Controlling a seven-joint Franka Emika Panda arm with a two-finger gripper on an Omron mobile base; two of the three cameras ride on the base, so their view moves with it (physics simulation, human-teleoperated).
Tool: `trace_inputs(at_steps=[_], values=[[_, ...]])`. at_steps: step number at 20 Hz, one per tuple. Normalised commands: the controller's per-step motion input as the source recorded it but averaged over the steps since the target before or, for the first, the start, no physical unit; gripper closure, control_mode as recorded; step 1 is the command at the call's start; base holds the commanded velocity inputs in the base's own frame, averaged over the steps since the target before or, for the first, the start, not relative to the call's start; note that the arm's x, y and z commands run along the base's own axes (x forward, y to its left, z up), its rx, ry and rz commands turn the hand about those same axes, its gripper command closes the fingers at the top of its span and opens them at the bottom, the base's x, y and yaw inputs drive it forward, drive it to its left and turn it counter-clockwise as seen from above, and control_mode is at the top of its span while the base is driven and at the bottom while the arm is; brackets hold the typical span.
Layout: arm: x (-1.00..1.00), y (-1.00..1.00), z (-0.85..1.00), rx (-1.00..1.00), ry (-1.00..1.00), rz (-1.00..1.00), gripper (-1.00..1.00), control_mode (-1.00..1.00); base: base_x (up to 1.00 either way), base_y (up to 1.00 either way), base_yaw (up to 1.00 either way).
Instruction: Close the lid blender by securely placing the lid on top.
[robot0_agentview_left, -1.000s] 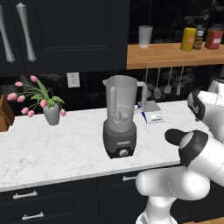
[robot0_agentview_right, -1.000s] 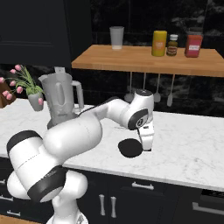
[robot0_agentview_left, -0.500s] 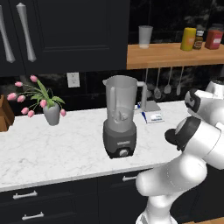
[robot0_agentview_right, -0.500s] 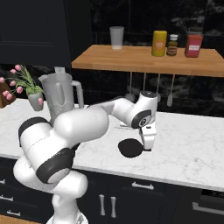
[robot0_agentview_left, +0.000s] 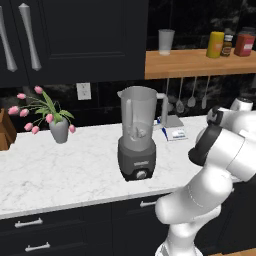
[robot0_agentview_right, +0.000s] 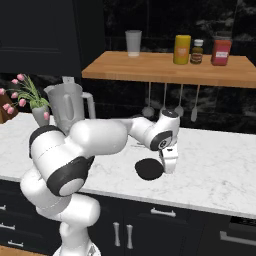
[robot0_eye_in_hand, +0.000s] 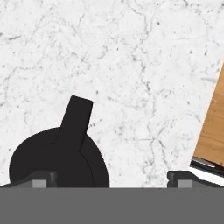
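Note:
The black round lid (robot0_agentview_right: 149, 169) lies flat on the white marble counter, far right of the blender. In the hand view the lid (robot0_eye_in_hand: 59, 157) shows a short tab pointing away. My gripper (robot0_agentview_right: 169, 163) hangs fingers-down just right of the lid, close above the counter. It is open wide (robot0_eye_in_hand: 112, 181); the left fingertip (robot0_eye_in_hand: 41, 179) is over the lid and the right fingertip (robot0_eye_in_hand: 183, 178) over bare marble. The blender (robot0_agentview_left: 137, 132), a translucent grey jar on a dark base, stands upright with its top open. From the right base view, the blender (robot0_agentview_right: 67, 105) is behind my arm.
A vase of pink tulips (robot0_agentview_left: 57, 125) stands left of the blender. A wooden shelf (robot0_agentview_right: 165, 70) with a cup and jars hangs above, utensils (robot0_agentview_right: 164, 102) dangling beneath it. A small box (robot0_agentview_left: 172, 132) sits behind the blender. The counter's front edge (robot0_eye_in_hand: 199, 144) is near the gripper.
My arm's elbow has swung and the hand has dropped a little beside the lid. Lid and blender have not moved.

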Motion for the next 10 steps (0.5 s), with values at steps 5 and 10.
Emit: trace_inputs(at_steps=[5, 10], values=[[0.14, 0.0, -0.28, 0.0, 0.0, 0.0, -1.0, -1.0, 0.0, 0.0, 0.0], [0.16, 0.0, -0.26, 0.0, 0.0, 0.0, -1.0, -1.0, 0.0, 0.0, 0.0]])
